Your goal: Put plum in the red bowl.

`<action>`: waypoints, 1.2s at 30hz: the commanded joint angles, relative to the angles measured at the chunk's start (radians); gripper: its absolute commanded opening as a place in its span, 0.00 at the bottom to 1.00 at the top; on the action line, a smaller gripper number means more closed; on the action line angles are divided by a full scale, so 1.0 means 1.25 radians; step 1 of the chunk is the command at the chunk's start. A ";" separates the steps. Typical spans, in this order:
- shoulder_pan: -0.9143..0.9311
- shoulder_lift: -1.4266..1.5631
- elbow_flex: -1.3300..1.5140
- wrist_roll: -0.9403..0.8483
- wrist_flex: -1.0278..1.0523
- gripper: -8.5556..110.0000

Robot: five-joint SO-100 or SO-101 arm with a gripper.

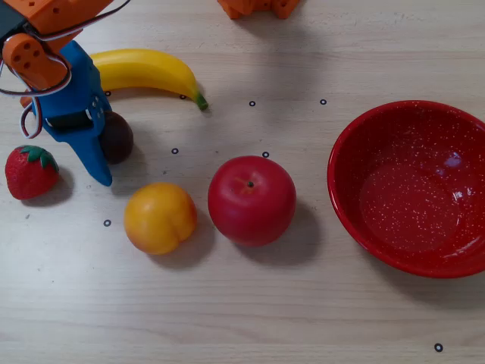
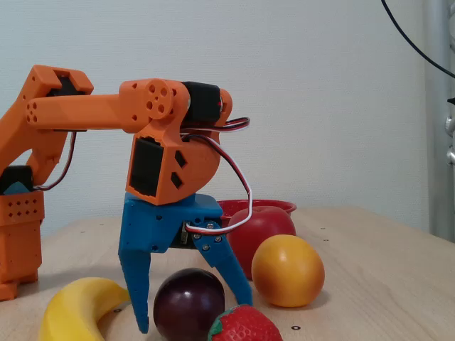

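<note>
The plum (image 1: 120,136) is a small dark maroon ball on the table at the left, below the banana and partly under the arm. In the fixed view the plum (image 2: 188,304) sits between the two blue fingers. My gripper (image 1: 104,145) is lowered over it, jaws spread, one finger on each side. In the fixed view my gripper (image 2: 193,314) is open with small gaps to the plum. The red bowl (image 1: 342,152) with white speckles stands empty at the right edge. Its rim (image 2: 279,205) shows behind the apple.
A banana (image 1: 148,70) lies just above the gripper. A strawberry (image 1: 30,171) lies to its left. An orange (image 1: 160,218) and a red apple (image 1: 251,199) sit between the plum and the bowl. An orange arm base (image 2: 18,241) stands at the left in the fixed view.
</note>
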 commanded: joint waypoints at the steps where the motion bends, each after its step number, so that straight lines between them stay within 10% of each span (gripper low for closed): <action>1: -0.004 0.043 -0.049 0.013 -0.011 0.38; 13: -0.006 0.053 -0.039 0.043 -0.001 0.07; 36: 0.072 0.552 0.151 -0.009 0.080 0.07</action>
